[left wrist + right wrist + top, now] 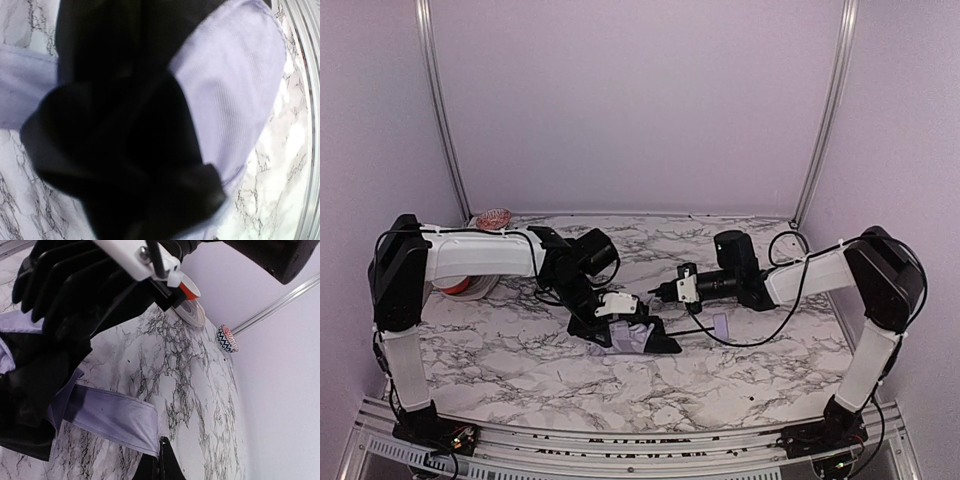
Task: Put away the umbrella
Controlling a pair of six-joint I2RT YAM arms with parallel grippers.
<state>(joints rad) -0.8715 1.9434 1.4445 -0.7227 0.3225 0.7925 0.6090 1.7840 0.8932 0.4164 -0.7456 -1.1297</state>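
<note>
Compact umbrella [632, 338] of pale lavender woven fabric with a matt black lining, lying collapsed as a loose, crumpled bundle near the middle of the white marble-patterned table [520, 370], whose smooth surface is crossed by fine dark grey veins. In the left wrist view the lavender cloth [230, 90] shows a fine ribbed weave and folds over the soft black lining [115, 165]. In the right wrist view a flat lavender band of the canopy [115, 415] trails out from under the black folds. A small lavender block handle [720, 325] lies on the table just right of the bundle. The left gripper [607, 325] is pressed down onto the left side of the bundle; its fingers are buried in fabric, so whether they pinch the cloth cannot be told. The right gripper [655, 292] points left, just beyond the far right of the bundle, with its black fingertips [162, 460] closed on the end of the lavender band. At the far left of the table, well apart from the umbrella, sit a round white disc-shaped object with an orange piece on it [190, 307] and, near the far wall, a small round cup with a black-and-white zigzag side and a red patterned interior [227, 338].
</note>
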